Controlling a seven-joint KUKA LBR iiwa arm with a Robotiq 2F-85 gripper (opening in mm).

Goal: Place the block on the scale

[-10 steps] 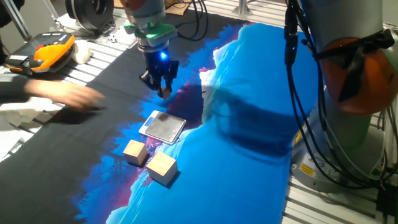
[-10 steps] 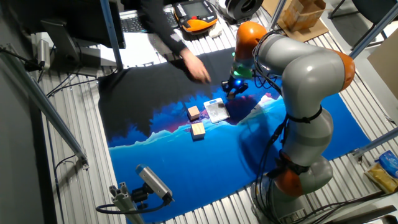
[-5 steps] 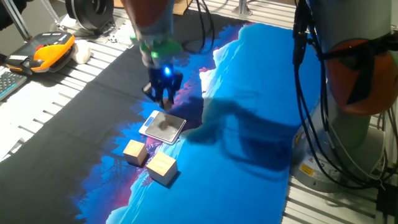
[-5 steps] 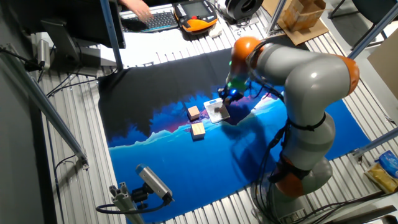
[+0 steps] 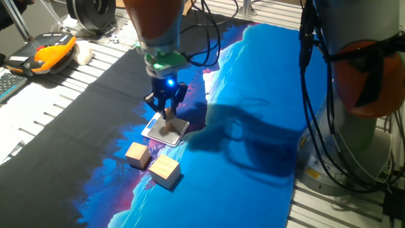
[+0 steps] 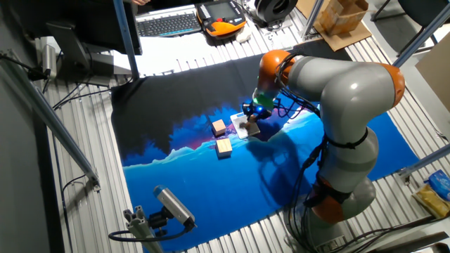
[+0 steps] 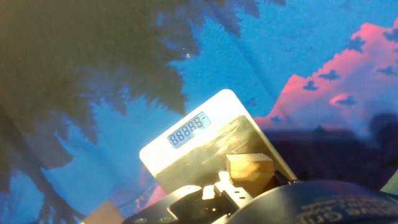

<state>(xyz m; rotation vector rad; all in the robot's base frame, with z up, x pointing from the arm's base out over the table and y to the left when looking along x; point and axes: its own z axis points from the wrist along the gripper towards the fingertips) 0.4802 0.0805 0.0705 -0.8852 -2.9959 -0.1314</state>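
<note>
The block [image 7: 250, 168], a small light-brown wooden cube, sits between the tips of the gripper [image 5: 168, 113] and is carried over the scale [image 5: 166, 129]. In the hand view it shows just ahead of the dark gripper body, with the grey plate of the scale right behind it, so it hangs above the plate rather than off to a side. Whether its underside already touches the plate cannot be told from these pictures; in one fixed view the fingertips come down close to the top of the scale, with the block small and hard to make out there.

The gripper appears clamped on the block, judging by how the cube stays at the fingertips in the hand view.

By my reading the task is well along: the block is picked up and brought over the target, and what is left is the last bit of lowering, letting go, and pulling the hand away. The scale's white rim carries a small display [image 7: 188, 130] on the edge away from the gripper.

Further out, two larger wooden cubes [image 5: 137, 154] [image 5: 164, 171] lie on the blue and black cloth [image 5: 253, 82] near the scale, apart from it and from the gripper.
</note>
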